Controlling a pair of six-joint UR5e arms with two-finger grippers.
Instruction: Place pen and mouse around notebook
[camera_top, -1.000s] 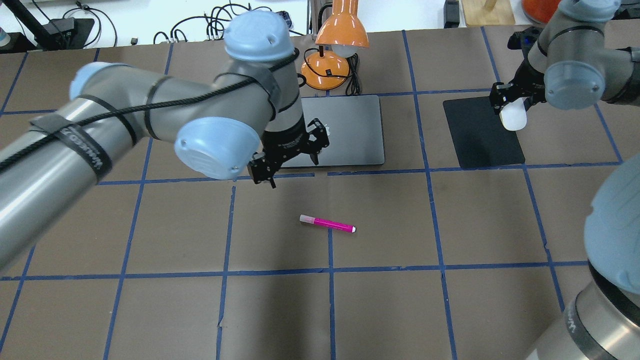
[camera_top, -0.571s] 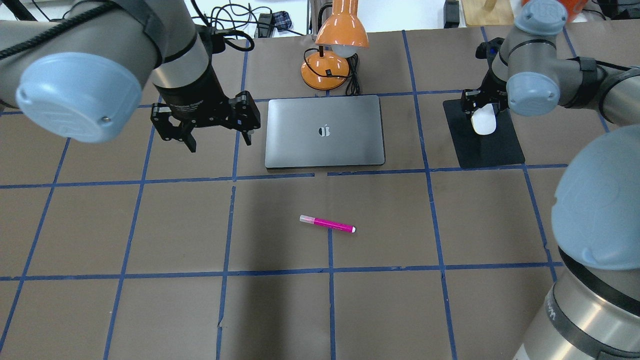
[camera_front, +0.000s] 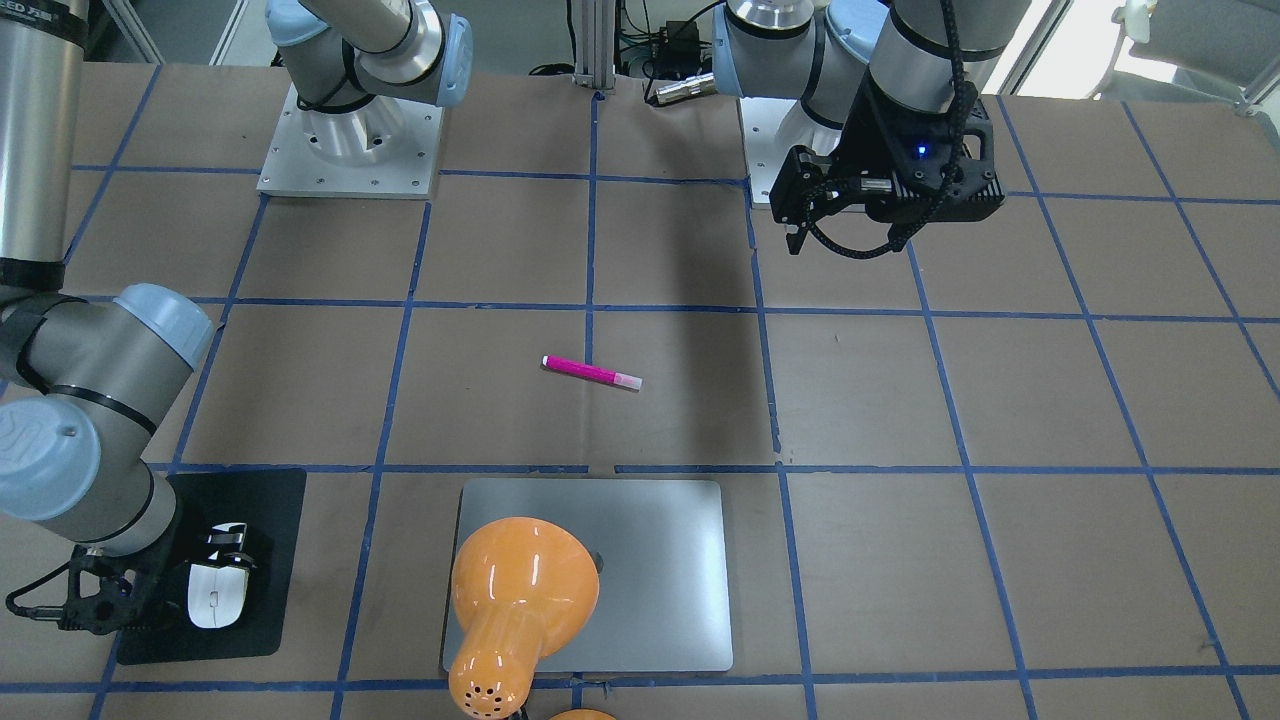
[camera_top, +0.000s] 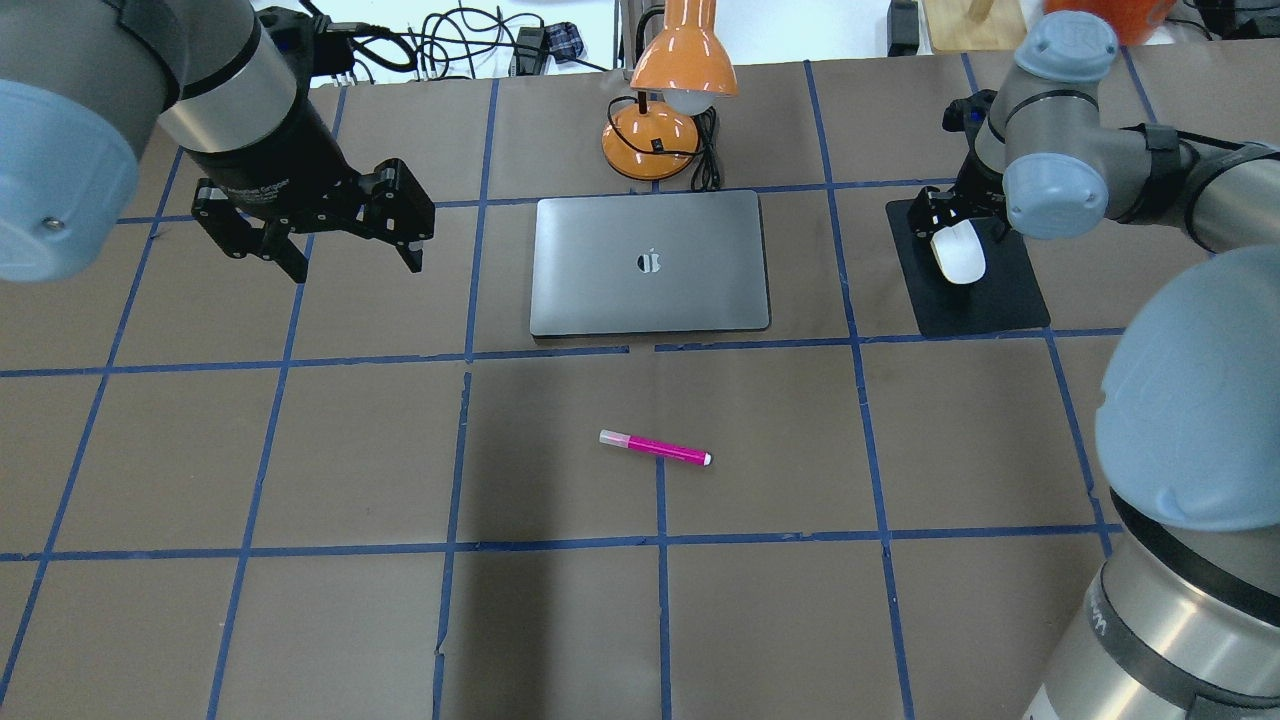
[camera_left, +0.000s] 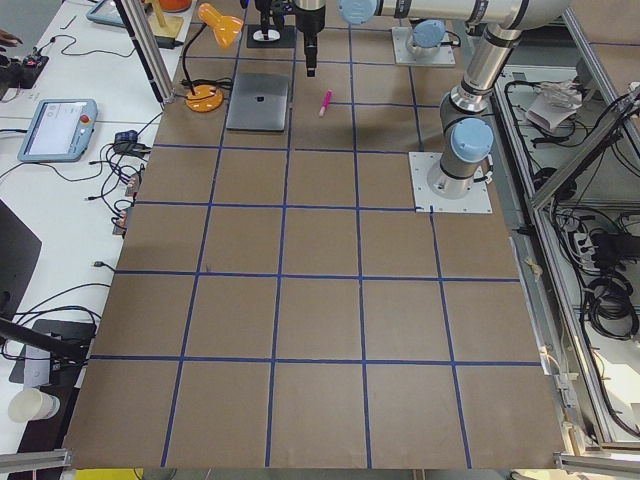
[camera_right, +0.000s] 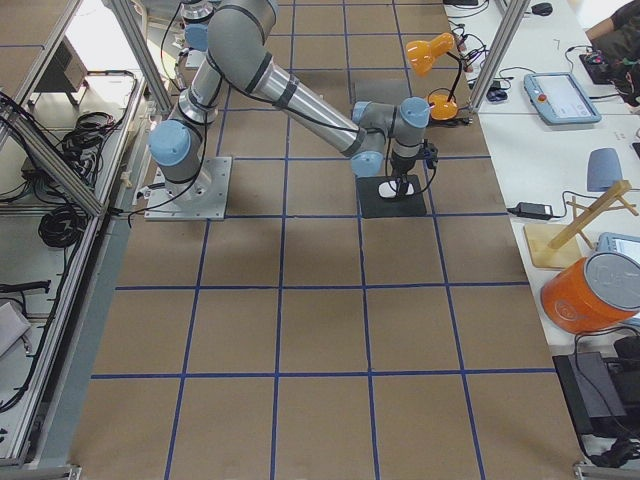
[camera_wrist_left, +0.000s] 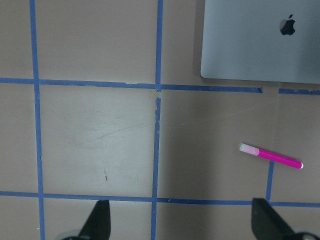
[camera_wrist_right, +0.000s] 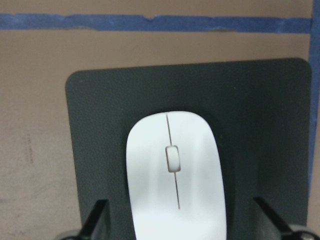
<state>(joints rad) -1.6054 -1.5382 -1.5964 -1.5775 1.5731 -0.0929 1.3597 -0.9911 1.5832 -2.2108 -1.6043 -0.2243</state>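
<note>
Right claw (camera_wrist_right: 181, 220) jaws apart, gripping nothing. The mouse (camera_wrist_right: 172, 170) lies flat right between its fingers (camera_wrist_right: 98, 216), with a gap on each side, on the black mat (camera_wrist_right: 95, 115) under the claw. The mouse looks placed, so lift straight up with no sideways drift and avoid nudging it. Left claw (camera_top: 357, 268) jaws apart, empty, hovering. The notebook (camera_top: 600, 270) is just off its right side. The pen (camera_top: 655, 447) is farther right and toward the robot, on bare table. Likely next: set the jaws across the pen's shaft, drop on mid-length, go low since it's slim.

A brown table (camera_top: 300, 450) gridded with blue tape (camera_wrist_left: 160, 40) carries an orange desk lamp (camera_top: 685, 55).
</note>
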